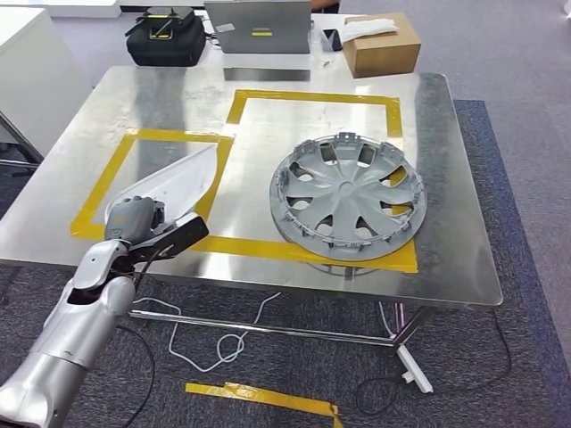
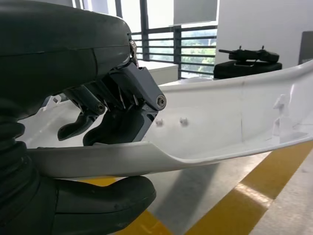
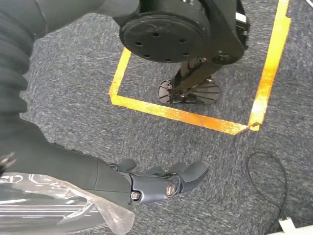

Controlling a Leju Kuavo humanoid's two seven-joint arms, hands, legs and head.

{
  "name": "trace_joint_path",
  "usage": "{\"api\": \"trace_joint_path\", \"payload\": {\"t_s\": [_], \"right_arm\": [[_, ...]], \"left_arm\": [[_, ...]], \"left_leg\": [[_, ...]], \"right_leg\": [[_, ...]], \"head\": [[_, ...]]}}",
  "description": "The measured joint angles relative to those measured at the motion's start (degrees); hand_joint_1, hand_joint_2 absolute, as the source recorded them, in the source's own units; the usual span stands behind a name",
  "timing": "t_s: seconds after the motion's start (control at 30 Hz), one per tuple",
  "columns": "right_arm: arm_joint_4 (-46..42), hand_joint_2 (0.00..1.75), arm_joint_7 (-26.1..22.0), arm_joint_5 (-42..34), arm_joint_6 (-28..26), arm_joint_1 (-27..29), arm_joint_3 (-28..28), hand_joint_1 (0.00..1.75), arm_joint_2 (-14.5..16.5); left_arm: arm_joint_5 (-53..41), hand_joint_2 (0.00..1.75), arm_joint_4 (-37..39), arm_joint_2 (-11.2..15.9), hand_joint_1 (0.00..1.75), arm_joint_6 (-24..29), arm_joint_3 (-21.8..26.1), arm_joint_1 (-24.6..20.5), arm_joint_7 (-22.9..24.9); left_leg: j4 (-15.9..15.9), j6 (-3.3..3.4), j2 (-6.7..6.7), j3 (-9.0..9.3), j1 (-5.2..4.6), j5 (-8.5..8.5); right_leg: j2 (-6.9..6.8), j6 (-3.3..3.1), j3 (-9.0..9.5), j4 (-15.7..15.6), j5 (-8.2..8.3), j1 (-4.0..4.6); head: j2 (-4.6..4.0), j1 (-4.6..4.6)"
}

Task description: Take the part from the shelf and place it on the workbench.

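A white curved plastic panel (image 1: 180, 182) lies low over the metal workbench (image 1: 444, 223), inside the left yellow-taped square. My left hand (image 1: 138, 223) grips its near end; in the left wrist view the thumb (image 2: 110, 203) sits under the panel's edge (image 2: 207, 125) and the dark fingers (image 2: 114, 115) press on its inner face. My right hand (image 3: 162, 182) hangs over the carpet with its fingers stretched out and nothing in them.
A grey wheel cover (image 1: 348, 196) lies in the larger taped square to the right of the panel. At the far edge stand a black bag (image 1: 166, 37), a laptop (image 1: 259, 31) and a cardboard box (image 1: 380, 45). Cables (image 1: 222, 343) trail under the bench.
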Motion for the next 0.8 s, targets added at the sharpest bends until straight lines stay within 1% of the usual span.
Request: {"api": "trace_joint_path", "payload": {"t_s": [0.03, 0.07, 0.1, 0.13, 0.17, 0.2, 0.23, 0.27, 0.3, 0.33, 0.37, 0.4, 0.43, 0.47, 0.5, 0.57, 0.6, 0.63, 0.67, 0.7, 0.73, 0.77, 0.8], "right_arm": [[0.1, 1.75, 0.0, 0.0, 0.0, -0.1, 0.0, 0.00, 0.0], [0.1, 1.75, 0.0, 0.0, 0.0, -0.2, 0.0, 0.00, 0.0], [0.2, 1.75, 0.0, 0.0, 0.0, -0.2, 0.0, 0.00, 0.0], [0.3, 1.75, 0.0, 0.0, 0.0, -0.2, 0.0, 0.00, 0.0], [0.3, 1.75, 0.0, 0.0, 0.0, -0.2, 0.0, 0.00, 0.0], [0.3, 1.75, 0.0, 0.0, 0.0, -0.2, 0.0, 0.00, 0.0], [0.4, 1.75, 0.0, 0.0, -0.1, -0.3, 0.0, 0.00, 0.0], [0.4, 1.75, 0.0, 0.0, -0.1, -0.4, 0.0, 0.00, 0.0], [0.5, 1.75, 0.0, 0.1, -0.2, -0.4, 0.0, 0.00, 0.0], [0.7, 1.75, 0.0, 0.1, -0.3, -0.5, -0.1, 0.00, 0.1], [0.8, 1.75, 0.0, 0.2, -0.4, -0.5, -0.1, 0.00, 0.1], [0.9, 1.75, -0.1, 0.2, -0.4, -0.6, -0.1, 0.00, 0.1], [1.0, 1.75, -0.1, 0.3, -0.5, -0.7, -0.1, 0.00, 0.1], [1.0, 1.75, -0.1, 0.4, -0.5, -0.9, -0.2, 0.00, 0.0], [1.2, 1.75, -0.2, 0.4, -0.5, -1.1, -0.3, 0.00, 0.0], [1.5, 1.75, -0.2, 0.5, -0.6, -1.2, -0.4, 0.00, 0.0], [1.6, 1.75, -0.1, 0.5, -0.7, -1.3, -0.5, 0.00, 0.0], [1.8, 1.75, -0.1, 0.4, -0.8, -1.2, -0.5, 0.00, 0.0], [1.8, 1.75, -0.1, 0.4, -0.8, -1.2, -0.5, 0.00, 0.0], [1.9, 1.75, -0.1, 0.4, -0.9, -1.2, -0.5, 0.00, 0.0], [1.9, 1.75, -0.1, 0.4, -0.9, -1.2, -0.5, 0.00, 0.0], [1.9, 1.75, -0.1, 0.4, -0.9, -1.2, -0.5, 0.00, 0.0], [1.9, 1.75, -0.1, 0.4, -0.9, -1.2, -0.5, 0.00, 0.0]], "left_arm": [[0.0, 1.75, 0.0, 0.1, 1.75, 0.0, 0.0, 0.1, 0.0], [0.0, 1.75, 0.1, 0.2, 1.75, 0.0, 0.0, 0.2, 0.0], [0.0, 1.75, 0.1, 0.2, 1.75, 0.0, 0.0, 0.4, 0.0], [0.0, 1.75, 0.1, 0.2, 1.75, -0.1, 0.0, 0.5, 0.0], [0.0, 1.75, 0.1, 0.3, 1.75, -0.1, 0.0, 0.6, 0.0], [0.0, 1.75, 0.1, 0.3, 1.75, -0.1, 0.0, 0.5, 0.0], [0.0, 1.75, 0.1, 0.3, 1.75, -0.2, 0.0, 0.5, 0.0], [0.0, 1.75, 0.1, 0.4, 1.75, -0.2, 0.0, 0.5, 0.0], [0.0, 1.75, 0.1, 0.4, 1.75, -0.2, 0.0, 0.4, 0.0], [0.0, 1.75, 0.1, 0.4, 1.75, -0.3, 0.0, 0.3, 0.0], [0.0, 1.75, 0.1, 0.4, 1.75, -0.3, 0.0, 0.2, 0.0], [-0.1, 1.75, 0.1, 0.3, 1.75, -0.3, 0.0, 0.2, 0.0], [-0.1, 1.75, 0.1, 0.3, 1.75, -0.4, 0.0, 0.2, 0.0], [-0.1, 1.75, 0.1, 0.3, 1.75, -0.4, 0.0, 0.1, 0.1], [-0.2, 1.75, 0.1, 0.3, 1.75, -0.4, 0.1, 0.1, 0.2], [-0.4, 1.75, 0.2, 0.3, 1.75, -0.3, 0.1, 0.2, 0.5], [-0.6, 1.75, 0.4, 0.3, 1.75, -0.3, 0.1, 0.4, 0.7], [-0.7, 1.75, 0.5, 0.3, 1.75, -0.3, 0.1, 0.6, 1.0], [-0.8, 1.75, 0.6, 0.3, 1.75, -0.3, 0.1, 0.8, 1.2], [-0.9, 1.75, 0.7, 0.4, 1.75, -0.3, 0.1, 0.8, 1.3], [-0.9, 1.75, 0.7, 0.4, 1.75, -0.3, 0.1, 0.9, 1.4], [-0.9, 1.75, 0.7, 0.4, 1.75, -0.3, 0.1, 0.9, 1.4], [-0.9, 1.75, 0.7, 0.4, 1.75, -0.2, 0.1, 0.9, 1.5]], "left_leg": [[4.5, 0.21, -0.40, -2.60, -0.20, -1.52], [8.3, 0.47, -0.60, -5.04, -0.43, -2.35], [10.3, 0.87, -0.68, -6.69, -0.68, -2.04], [10.2, 1.45, -0.74, -7.41, -1.00, -0.47], [7.9, 2.16, -0.84, -7.07, -1.38, 2.04], [4.2, 3.12, -1.07, -6.04, -1.86, 4.90], [1.0, 4.05, -1.23, -4.84, -2.25, 6.80], [-1.7, 4.80, -1.37, -3.69, -2.59, 7.67], [-3.4, 5.35, -1.46, -2.84, -2.84, 7.62], [-4.2, 5.55, -1.40, -2.33, -2.95, 6.96], [-5.1, 5.58, -1.40, -1.73, -2.94, 6.65], [-5.8, 5.52, -1.38, -1.15, -2.82, 6.52], [-6.5, 5.47, -1.36, -0.49, -2.64, 6.52], [-6.8, 5.43, -1.33, 0.16, -2.44, 6.49], [-7.1, 5.42, -1.28, 0.56, -2.35, 6.35], [-7.1, 5.42, -1.23, 0.98, -2.32, 5.82], [-7.1, 5.31, -1.23, 1.28, -2.31, 5.45], [-7.1, 5.19, -1.22, 1.67, -2.28, 5.08], [-7.1, 5.08, -1.21, 2.02, -2.25, 4.79], [-7.1, 5.00, -1.21, 2.27, -2.22, 4.59], [-7.1, 4.96, -1.20, 2.40, -2.21, 4.49], [-7.1, 4.94, -1.19, 2.45, -2.20, 4.45], [-7.1, 4.88, -1.19, 2.62, -2.19, 4.34]], "right_leg": [[0.25, -0.31, 0.27, 0.0, -0.27, 0.22], [0.53, -0.55, 0.58, 0.0, -0.58, 0.46], [0.83, -0.71, 1.00, 0.0, -0.94, 0.73], [1.12, -0.83, 1.55, 0.0, -1.36, 1.03], [1.37, -0.90, 2.19, 0.0, -1.79, 1.31], [1.57, -0.94, 2.83, -0.1, -2.28, 1.54], [1.72, -0.84, 3.32, -0.1, -2.77, 1.80], [1.85, -0.63, 3.70, -0.3, -3.15, 1.88], [1.92, -0.32, 3.93, -0.5, -3.42, 1.87], [1.87, 0.13, 4.16, -0.5, -3.39, 1.86], [1.75, 0.54, 4.45, -0.6, -3.29, 1.77], [1.50, 0.92, 4.52, -0.5, -3.36, 1.78], [1.14, 1.28, 4.24, 0.4, -3.67, 1.81], [0.80, 1.56, 3.15, 2.2, -4.43, 1.77], [0.49, 1.81, 1.28, 5.1, -5.53, 1.64], [0.21, 2.29, -3.61, 12.0, -7.85, 1.35], [0.16, 2.44, -5.55, 13.8, -8.02, 1.23], [0.12, 2.57, -6.66, 14.0, -7.26, 1.16], [0.07, 2.64, -7.11, 13.4, -6.13, 1.12], [0.04, 2.67, -7.10, 12.5, -5.02, 1.08], [0.02, 2.68, -6.96, 11.8, -4.35, 1.07], [0.01, 2.68, -6.89, 11.5, -4.12, 1.06], [-0.03, 2.67, -6.55, 10.4, -3.22, 1.05]], "head": [[0.00, -0.07], [0.00, -0.10], [0.00, -0.09], [0.00, -0.10], [0.00, -0.09], [0.00, -0.09], [0.00, 0.02], [0.00, 0.06], [0.00, 0.10], [0.00, 0.13], [0.00, 0.07], [0.01, 0.09], [0.00, 0.17], [0.00, 0.29], [0.00, 0.41], [0.00, 0.58], [0.00, 0.62], [0.00, 0.62], [0.00, 0.62], [0.00, 0.61], [0.00, 0.60], [0.00, 0.61], [0.00, 0.63]]}}
